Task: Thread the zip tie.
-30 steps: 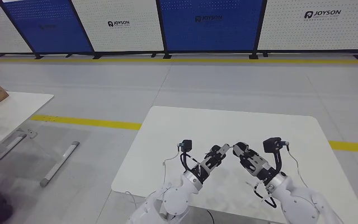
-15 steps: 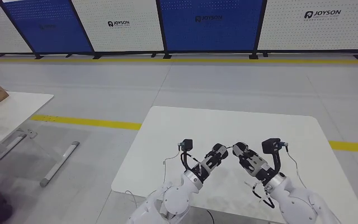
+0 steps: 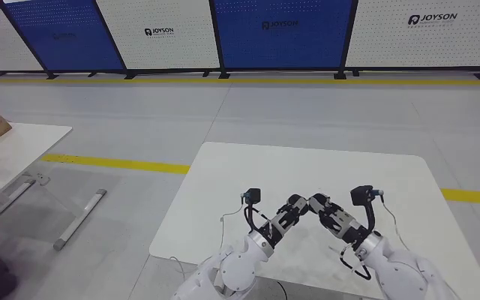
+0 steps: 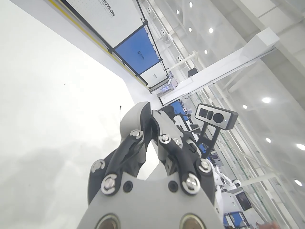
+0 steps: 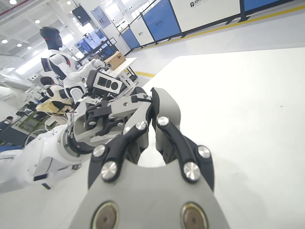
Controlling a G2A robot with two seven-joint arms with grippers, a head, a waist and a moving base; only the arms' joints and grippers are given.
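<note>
The zip tie [image 4: 120, 111] is a thin black strip, and a short end of it sticks out past my left gripper's fingertips. In the top view my left gripper [image 3: 298, 203] and right gripper [image 3: 316, 201] meet tip to tip above the near middle of the white table [image 3: 300, 161]. The left gripper [image 4: 150, 111] is shut, with the right gripper's fingers [image 4: 168, 116] pressed close against it. My right gripper [image 5: 152, 95] is shut too, with the left gripper's fingers [image 5: 133, 103] right beside it. The strip between the jaws is hidden.
The table's near edge [image 3: 195, 259] lies just below both arms, and its far half [image 3: 337, 161] is bare. A second white table [image 3: 30, 139] stands to the left across the floor. A grey bar [image 3: 79, 218] lies on the floor between them.
The two grippers have closed the gap between them. They were a little apart a second ago and now stand tip to tip.
</note>
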